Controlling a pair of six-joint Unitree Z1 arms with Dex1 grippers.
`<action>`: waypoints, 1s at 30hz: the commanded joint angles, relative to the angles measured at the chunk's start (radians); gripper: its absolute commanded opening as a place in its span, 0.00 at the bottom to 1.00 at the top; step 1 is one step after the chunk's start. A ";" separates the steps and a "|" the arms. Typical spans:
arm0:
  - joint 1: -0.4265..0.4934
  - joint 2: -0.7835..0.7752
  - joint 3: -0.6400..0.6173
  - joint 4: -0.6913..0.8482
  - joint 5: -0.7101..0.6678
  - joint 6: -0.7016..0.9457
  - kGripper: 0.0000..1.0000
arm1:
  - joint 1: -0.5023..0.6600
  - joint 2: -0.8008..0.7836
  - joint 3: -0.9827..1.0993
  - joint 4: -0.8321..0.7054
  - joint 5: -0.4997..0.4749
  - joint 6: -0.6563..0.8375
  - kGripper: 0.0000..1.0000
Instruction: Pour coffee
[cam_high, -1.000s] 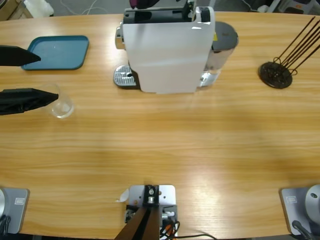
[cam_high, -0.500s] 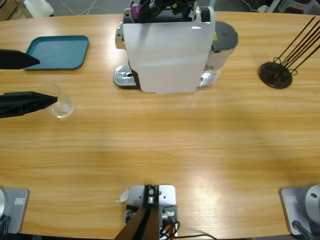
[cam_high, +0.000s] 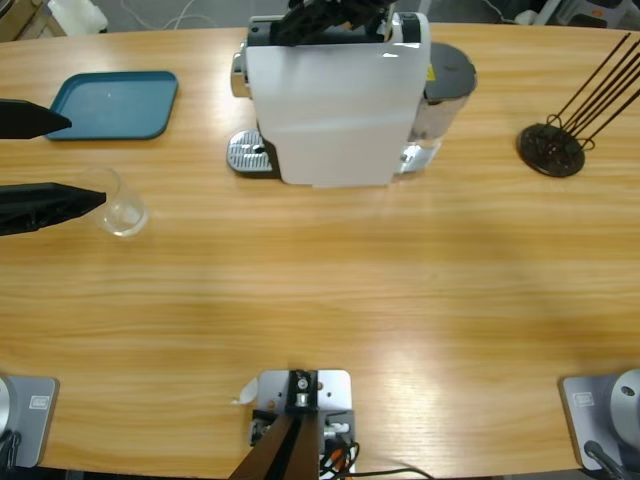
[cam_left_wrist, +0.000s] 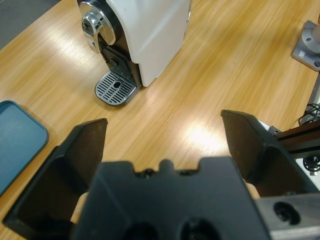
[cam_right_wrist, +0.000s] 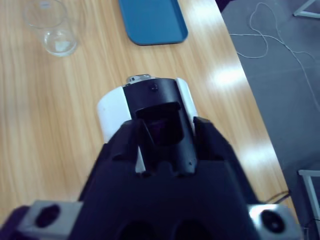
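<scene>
Warm wooden table (cam_high: 330, 290) runs long under both arms, and the white coffee machine (cam_high: 335, 95) stands at its far edge. Its long axis lies along the table's length, chrome lever (cam_left_wrist: 95, 25) and drip grate (cam_high: 250, 153) at the end that faces the left gripper (cam_high: 68, 158), grey water tank (cam_high: 445, 85) at the other. That left gripper comes in from the side with its jaws spread wide and holding nothing; the clear glass cup (cam_high: 118, 203) stands on the table well below its nearer jaw tip, and the blue tray (cam_high: 112, 104) lies by the farther jaw. In the left wrist view the machine is ahead and well apart, grate toward the camera. Up top, the right gripper (cam_right_wrist: 165, 135) hangs directly over the machine's black capsule slot (cam_right_wrist: 159, 117), jaws open on either side of the opening, something purple showing inside it. The jaws grip nothing. Away beyond the tank end stands a black wire rack (cam_high: 560, 140).
</scene>
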 joint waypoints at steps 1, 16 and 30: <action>0.011 -0.006 0.039 -0.019 0.007 -0.013 0.98 | 0.060 -0.076 -0.056 0.013 -0.050 0.041 0.71; 0.003 -0.018 0.034 -0.031 0.002 -0.031 0.98 | 0.212 -0.345 0.405 -0.082 -0.345 0.699 0.00; 0.002 -0.037 0.062 -0.031 0.003 -0.042 0.98 | 0.055 -0.351 0.284 -0.210 -0.575 0.879 0.00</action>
